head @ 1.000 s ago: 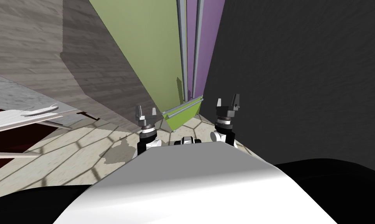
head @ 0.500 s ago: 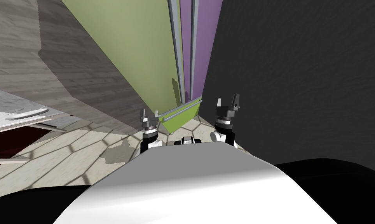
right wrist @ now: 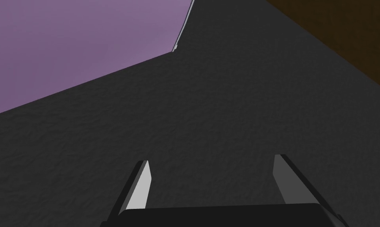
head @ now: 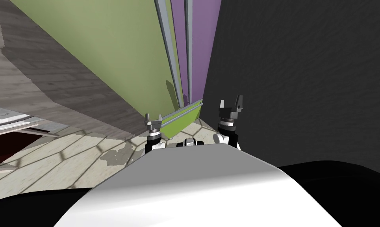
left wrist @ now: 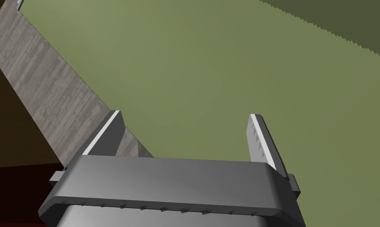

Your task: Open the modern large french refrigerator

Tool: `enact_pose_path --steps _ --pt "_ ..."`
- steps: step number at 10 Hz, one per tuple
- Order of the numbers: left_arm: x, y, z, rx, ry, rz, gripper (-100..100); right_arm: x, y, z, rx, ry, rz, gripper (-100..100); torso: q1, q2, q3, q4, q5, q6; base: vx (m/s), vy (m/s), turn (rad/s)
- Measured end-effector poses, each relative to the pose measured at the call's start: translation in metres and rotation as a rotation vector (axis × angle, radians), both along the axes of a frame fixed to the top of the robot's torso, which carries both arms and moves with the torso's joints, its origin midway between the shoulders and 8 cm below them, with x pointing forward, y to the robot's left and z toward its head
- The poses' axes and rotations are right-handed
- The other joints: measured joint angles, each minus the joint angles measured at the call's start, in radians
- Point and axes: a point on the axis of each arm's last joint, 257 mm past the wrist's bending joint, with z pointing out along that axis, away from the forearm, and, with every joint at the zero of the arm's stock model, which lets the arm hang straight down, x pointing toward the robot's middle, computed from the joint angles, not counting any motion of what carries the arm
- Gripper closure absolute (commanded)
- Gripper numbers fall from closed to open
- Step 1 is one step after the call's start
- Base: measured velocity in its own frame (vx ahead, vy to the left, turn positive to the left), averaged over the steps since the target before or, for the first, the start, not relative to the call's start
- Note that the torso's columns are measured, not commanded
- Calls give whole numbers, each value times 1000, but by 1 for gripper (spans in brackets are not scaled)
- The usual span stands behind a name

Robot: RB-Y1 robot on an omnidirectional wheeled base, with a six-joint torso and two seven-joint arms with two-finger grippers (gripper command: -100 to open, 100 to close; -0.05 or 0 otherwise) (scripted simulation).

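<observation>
Facing the refrigerator [head: 118,59] close ahead, its green and purple doors meeting at two tall handles [head: 188,47], the left hand [head: 154,118] and right hand [head: 230,102] both hang spread and empty, and the left, low beside the drawer bar [head: 182,110], risks hooking that bar instead.

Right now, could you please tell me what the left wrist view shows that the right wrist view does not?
Left wrist view, not the right: the flat olive-green refrigerator door and a strip of grey wood-grain wall beside it. Right wrist view, not the left: the flat purple refrigerator door meeting a dark grey textured wall. Shared: each looks past its own arm's jaws, the left jaws and right jaws alike standing open and holding nothing.
</observation>
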Motion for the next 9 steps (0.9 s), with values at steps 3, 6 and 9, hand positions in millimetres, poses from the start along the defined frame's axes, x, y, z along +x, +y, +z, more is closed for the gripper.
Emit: enact_pose_path --steps 3,6,9 --pt "3 10 -22 -42 21 -12 -100 0 0 0 0 0 0 0 0 -1 -1 0 0 0 127 -91 -7" --pt "4 19 -44 -94 46 -24 -100 0 0 0 0 0 0 0 0 1 0 0 0 0 134 -107 -4" --pt "6 32 -70 -140 73 -33 -100 0 0 0 0 0 0 0 -2 -2 -1 -1 0 0 166 -133 -5"
